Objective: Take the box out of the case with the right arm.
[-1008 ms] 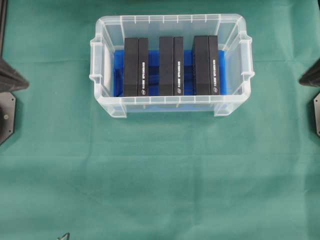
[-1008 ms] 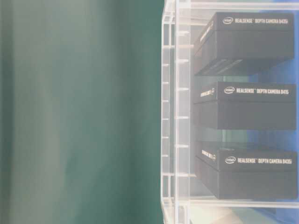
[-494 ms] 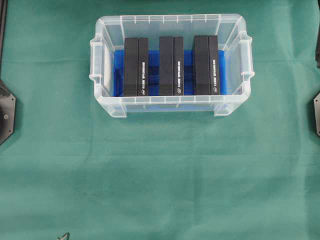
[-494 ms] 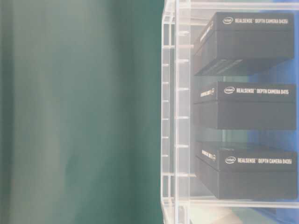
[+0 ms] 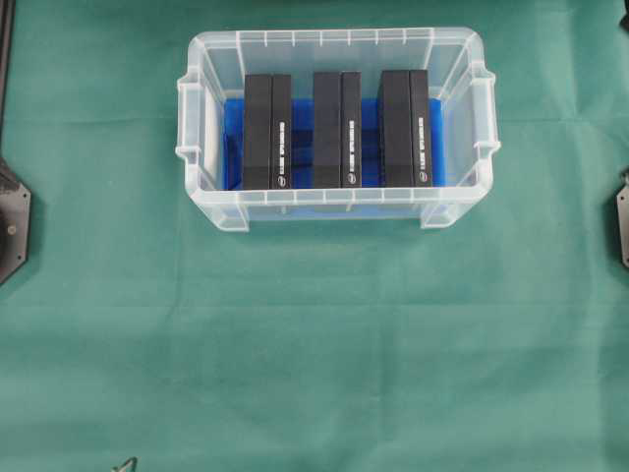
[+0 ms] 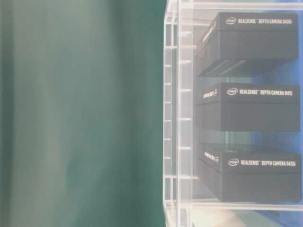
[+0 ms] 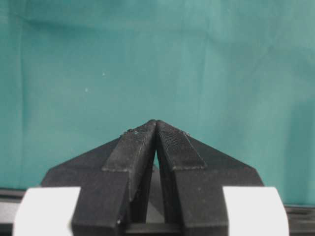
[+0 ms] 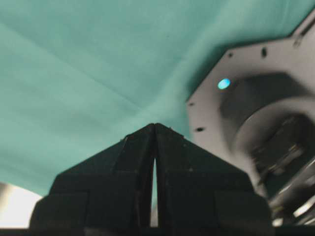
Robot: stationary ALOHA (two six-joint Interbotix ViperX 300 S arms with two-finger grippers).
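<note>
The clear plastic case (image 5: 334,35) stands on the green cloth at the back middle, with a blue sheet on its floor. Three black boxes stand side by side in it: left (image 5: 267,131), middle (image 5: 337,129), right (image 5: 406,128). The table-level view shows them through the case wall (image 6: 177,118), stacked in that picture as top (image 6: 251,42), middle (image 6: 251,106) and bottom (image 6: 251,172). Neither gripper shows in the overhead view. My left gripper (image 7: 156,121) is shut and empty over bare cloth. My right gripper (image 8: 155,124) is shut and empty, away from the case.
Dark arm base plates sit at the left edge (image 5: 12,221) and right edge (image 5: 622,224) of the overhead view. The right wrist view has a grey arm base (image 8: 256,113) with a blue light close to the right of the fingers. Green cloth covers the table.
The dark arm parts seen at both side edges of the overhead view a second ago have moved out of it. The case and boxes have not moved.
</note>
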